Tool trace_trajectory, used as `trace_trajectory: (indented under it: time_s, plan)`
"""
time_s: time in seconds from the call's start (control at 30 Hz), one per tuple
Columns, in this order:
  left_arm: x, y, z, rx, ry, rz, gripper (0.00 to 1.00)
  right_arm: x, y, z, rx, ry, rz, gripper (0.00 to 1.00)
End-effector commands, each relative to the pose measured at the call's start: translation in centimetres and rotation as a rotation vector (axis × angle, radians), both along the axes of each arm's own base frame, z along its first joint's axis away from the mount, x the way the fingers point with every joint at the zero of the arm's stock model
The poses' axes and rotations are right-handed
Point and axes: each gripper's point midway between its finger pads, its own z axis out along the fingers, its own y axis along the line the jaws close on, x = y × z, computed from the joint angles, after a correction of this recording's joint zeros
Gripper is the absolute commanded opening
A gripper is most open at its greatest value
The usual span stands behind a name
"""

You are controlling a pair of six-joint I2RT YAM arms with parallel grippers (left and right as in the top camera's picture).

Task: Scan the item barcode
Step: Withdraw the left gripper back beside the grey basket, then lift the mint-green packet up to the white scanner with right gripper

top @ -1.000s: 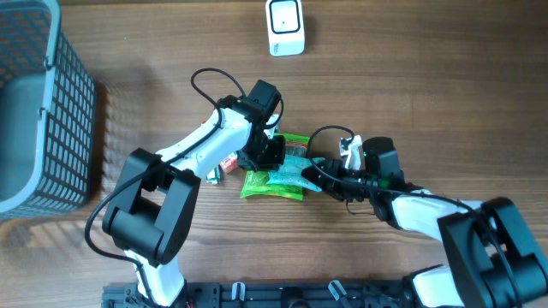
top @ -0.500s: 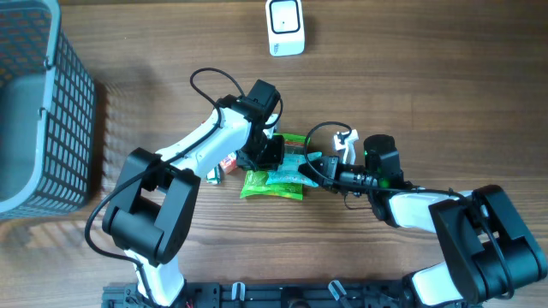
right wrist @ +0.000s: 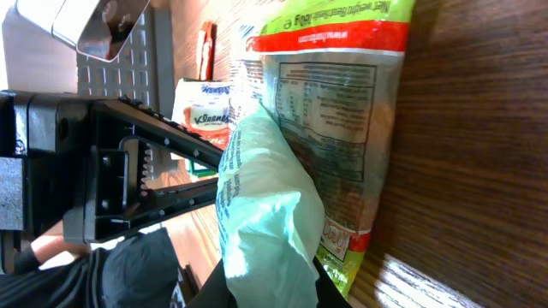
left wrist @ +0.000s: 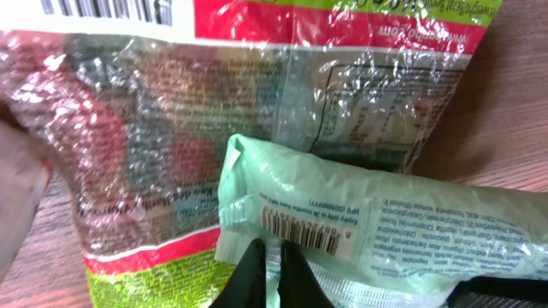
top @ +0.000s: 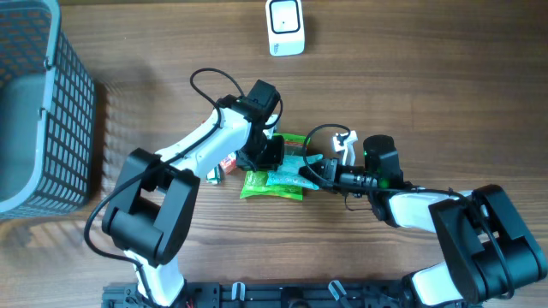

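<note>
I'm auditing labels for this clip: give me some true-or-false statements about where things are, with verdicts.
1. The left hand pinches the pale green packet beside its barcode. True.
2. The right hand hovers over the white scanner. False: it is at the packet's end, far from the scanner.
3. The packet lies in the basket. False: it lies over the larger snack bag, between the two hands.
4. The packet's barcode shows in the left wrist view. True.

The pouch [top: 293, 174] lies on the bag [top: 267, 188] (basket [top: 43, 103] far left).
</note>
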Motion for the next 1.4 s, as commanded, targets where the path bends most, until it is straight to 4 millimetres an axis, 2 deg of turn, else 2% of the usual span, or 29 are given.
trace_trajectory:
  time_s: [0.0,0.1,0.17,0.27,0.3,0.4,0.47,0.53,0.6,0.63,0.7,0.77,0.8,0.93,0.97,1.0,1.03,1.07,1.13,1.2,1.27,1.37]
  plan:
    - [0.6,1.8,1.7,0.087,-0.090,0.014,0.04,-1.1,1.0,1.0,0.044,-0.045,0.101,0.11]
    - [1.7,3.8,3.8,0.175,-0.196,0.032,0.04,-1.3,1.0,1.1,0.049,-0.055,0.118,0.11]
    - [1.9,3.8,4.9,0.162,-0.230,0.040,0.04,-1.5,1.3,1.6,0.064,-0.102,0.156,0.08]
    - [3.3,4.8,8.4,0.120,-0.311,0.095,0.04,-1.3,1.5,2.6,0.074,-0.183,0.186,0.05]
    - [4.2,5.9,10.8,0.094,-0.367,0.142,0.04,-1.1,1.8,3.6,0.088,-0.239,0.214,0.04]
    - [6.1,8.9,15.3,0.051,-0.489,0.252,0.04,-1.1,2.3,6.6,0.151,-0.327,0.283,0.04]
    - [7.2,11.6,17.7,0.034,-0.566,0.345,0.04,-0.7,2.3,8.6,0.180,-0.358,0.304,0.04]
    - [8.2,15.3,20.0,0.023,-0.640,0.472,0.04,0.4,2.3,10.2,0.166,-0.380,0.296,0.05]
    - [8.8,18.3,21.1,0.034,-0.684,0.554,0.04,2.2,2.1,10.9,0.096,-0.379,0.236,0.04]
    - [8.9,19.1,21.3,0.039,-0.691,0.576,0.04,3.2,1.8,10.9,0.044,-0.379,0.195,0.04]
    - [9.1,21.3,21.3,0.060,-0.693,0.634,0.04,5.9,0.2,10.7,-0.150,-0.422,0.101,0.05]
    - [9.0,22.7,21.2,0.074,-0.691,0.669,0.06,7.3,-0.9,11.6,-0.277,-0.476,0.084,0.04]
    - [9.0,23.2,21.2,0.079,-0.692,0.682,0.14,7.8,-1.4,12.3,-0.338,-0.498,0.092,0.04]
    - [9.0,24.5,21.2,0.091,-0.694,0.715,0.12,9.0,-4.3,15.4,-0.595,-0.482,0.090,0.04]
    - [9.1,24.7,21.3,0.092,-0.698,0.720,0.14,9.0,-5.4,16.7,-0.670,-0.478,0.095,0.04]
    - [9.1,24.9,21.4,0.092,-0.703,0.723,0.18,8.9,-6.3,18.0,-0.732,-0.479,0.101,0.04]
    - [9.2,24.9,21.5,0.092,-0.708,0.725,0.29,8.8,-7.0,19.4,-0.780,-0.490,0.105,0.04]
    - [9.3,25.0,21.5,0.094,-0.713,0.726,0.50,8.8,-7.7,20.9,-0.824,-0.502,0.102,0.04]
    - [9.3,25.0,21.6,0.093,-0.715,0.726,1.00,8.6,-8.3,24.1,-0.866,-0.559,0.115,0.04]
    - [9.3,25.0,21.5,0.094,-0.711,0.726,1.00,8.5,-7.8,26.8,-0.851,-0.618,0.138,0.04]
    - [9.3,25.0,21.5,0.094,-0.711,0.726,1.00,8.6,-7.6,28.4,-0.849,-0.634,0.160,0.04]
    - [9.3,25.0,21.5,0.094,-0.711,0.726,1.00,9.2,-7.4,29.2,-0.875,-0.600,0.225,0.04]
